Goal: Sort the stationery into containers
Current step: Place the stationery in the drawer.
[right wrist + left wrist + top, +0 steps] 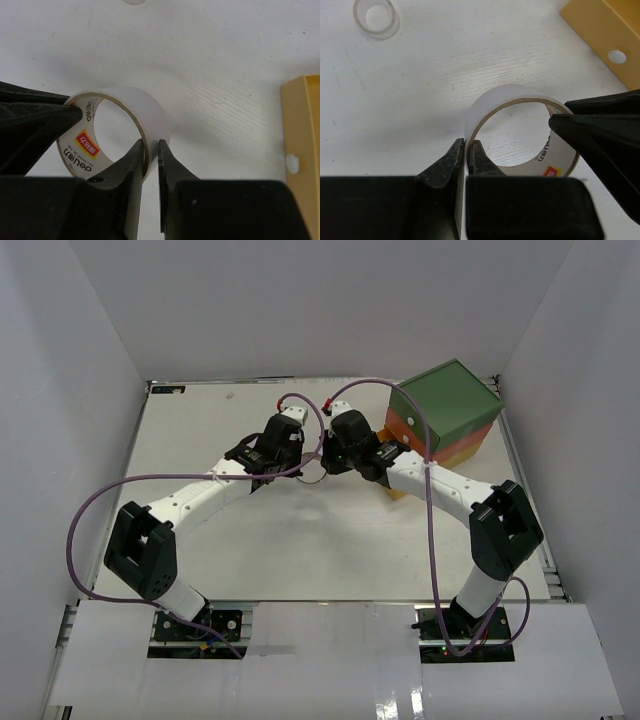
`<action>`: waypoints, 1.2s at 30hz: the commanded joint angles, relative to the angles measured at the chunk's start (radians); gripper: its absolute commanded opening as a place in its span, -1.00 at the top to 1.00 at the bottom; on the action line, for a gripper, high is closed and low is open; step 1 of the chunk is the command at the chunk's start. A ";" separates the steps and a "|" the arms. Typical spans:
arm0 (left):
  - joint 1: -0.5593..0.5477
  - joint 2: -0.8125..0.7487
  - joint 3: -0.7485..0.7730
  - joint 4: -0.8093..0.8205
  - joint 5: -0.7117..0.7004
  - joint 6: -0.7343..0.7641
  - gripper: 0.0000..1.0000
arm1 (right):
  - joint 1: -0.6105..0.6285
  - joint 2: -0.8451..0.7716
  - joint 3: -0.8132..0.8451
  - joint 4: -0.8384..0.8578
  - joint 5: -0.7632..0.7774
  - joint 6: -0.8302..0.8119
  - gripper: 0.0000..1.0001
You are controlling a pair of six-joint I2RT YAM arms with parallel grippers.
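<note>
A: Where's the action right now?

B: Dead centre of the surface [300, 540]. Both arms reach in and their wrists almost meet, just in front of the chest [445, 400], the one with the green top, at the far right.

A: And the larger tape roll [512, 95]?

B: Caught between the two of them! The left pincer [468, 150] is clenched on the roll's wall, one finger inside the ring, one outside, pinched tight on the near rim in its own view.

A: The other one?

B: The right pincer [151, 150] is grasping the same roll on the opposite side. Again one finger sits inside the cardboard core and one on the pale outer face, with only the wall between them. So two grips on one roll.

A: Is it up in the air?

B: Yes. You look straight through the ring to the white surface, and the roll is held up clear of it. There's a red and yellow label [86, 141] inside the core, near the left pincer's tips.

A: Anything else close by?

B: The yellow drawer [600, 30] lies near the roll on the right pincer's side, with a white round knob [617, 56] showing on it. The smaller clear roll [376, 19] lies flat on the surface, well apart from the big one, untouched
</note>
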 commanded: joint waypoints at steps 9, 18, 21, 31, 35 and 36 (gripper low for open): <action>-0.005 -0.076 -0.014 0.030 0.012 -0.016 0.10 | 0.004 0.011 0.026 -0.013 0.040 -0.030 0.85; -0.004 -0.167 -0.061 0.094 -0.035 -0.019 -0.48 | -0.020 -0.010 0.009 -0.050 0.171 -0.076 0.85; -0.002 -0.208 -0.092 0.130 -0.074 -0.013 -0.62 | -0.051 -0.038 -0.012 -0.063 0.239 -0.089 0.85; 0.018 -0.208 -0.107 0.145 -0.103 -0.004 -0.73 | -0.215 -0.139 -0.114 -0.082 0.400 -0.057 0.85; 0.019 -0.201 -0.109 0.147 -0.105 -0.002 -0.74 | -0.270 -0.148 -0.134 -0.080 0.412 -0.047 0.85; 0.019 -0.199 -0.110 0.147 -0.106 -0.001 -0.74 | -0.275 -0.148 -0.137 -0.080 0.418 -0.046 0.85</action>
